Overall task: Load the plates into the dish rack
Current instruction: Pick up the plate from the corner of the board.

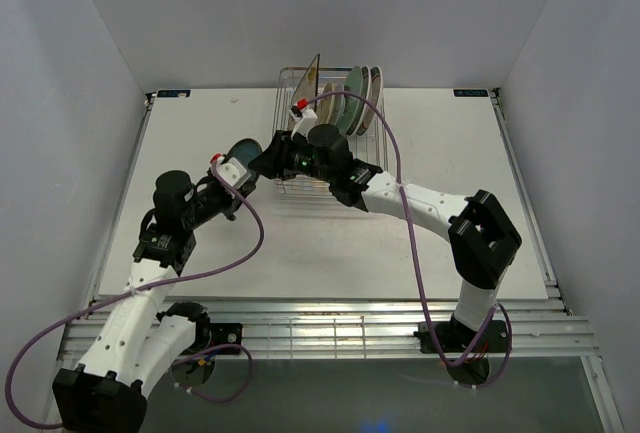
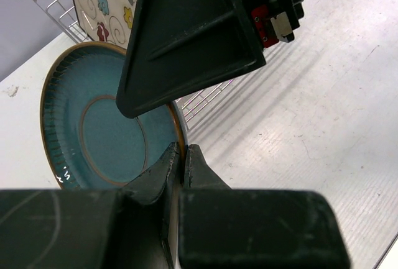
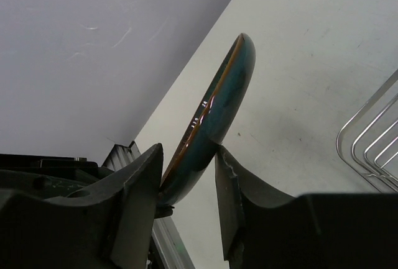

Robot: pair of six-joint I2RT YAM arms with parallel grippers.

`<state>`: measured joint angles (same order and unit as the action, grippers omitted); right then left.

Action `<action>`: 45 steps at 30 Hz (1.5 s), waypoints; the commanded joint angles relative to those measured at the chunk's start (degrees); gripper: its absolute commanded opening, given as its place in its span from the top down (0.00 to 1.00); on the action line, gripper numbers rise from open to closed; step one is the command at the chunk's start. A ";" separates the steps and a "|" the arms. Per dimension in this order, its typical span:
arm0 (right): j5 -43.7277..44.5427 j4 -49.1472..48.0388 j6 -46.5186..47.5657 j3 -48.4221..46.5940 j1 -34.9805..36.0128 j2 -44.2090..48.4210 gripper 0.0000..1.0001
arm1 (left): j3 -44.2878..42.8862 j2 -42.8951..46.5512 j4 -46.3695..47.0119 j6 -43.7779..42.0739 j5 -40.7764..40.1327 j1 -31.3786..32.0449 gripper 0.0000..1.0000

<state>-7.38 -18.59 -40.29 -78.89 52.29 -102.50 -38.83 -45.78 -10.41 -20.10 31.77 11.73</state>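
A small dark teal plate (image 1: 240,152) with a gold rim is held on edge above the table, left of the dish rack (image 1: 288,81). My left gripper (image 1: 234,175) is shut on its rim; the wrist view shows the jaws pinching the plate (image 2: 106,126) edge at the gripper (image 2: 181,152). My right gripper (image 1: 263,160) straddles the plate's edge close by, and in its wrist view both fingers (image 3: 140,176) touch the plate (image 3: 224,92). The rack holds several upright plates (image 1: 356,93) and the square floral plate (image 1: 313,77).
The silver wire rack stands at the back middle of the white table (image 1: 450,153); its wires show in the left wrist view (image 2: 211,98) and the right wrist view (image 3: 367,145). The floral plate (image 2: 102,2) leans in the rack just behind the teal plate. Grey walls enclose the table.
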 commanded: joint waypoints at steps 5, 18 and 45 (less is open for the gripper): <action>-0.10 -0.92 -0.14 -1.97 0.62 0.63 0.62 | -0.02 -0.10 4.96 -2.84 -3.99 2.60 1.00; 0.34 0.57 1.09 -2.85 0.62 0.54 0.92 | -0.72 -1.77 5.49 -3.72 -4.61 3.65 1.00; 6.32 11.47 5.40 -13.65 -0.17 -6.75 0.92 | -6.60 -6.52 3.39 -13.92 -18.32 11.48 1.00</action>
<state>-1.28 -5.26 -37.43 -89.06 51.51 -108.03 -41.28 -54.83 -9.10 -32.01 12.84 21.71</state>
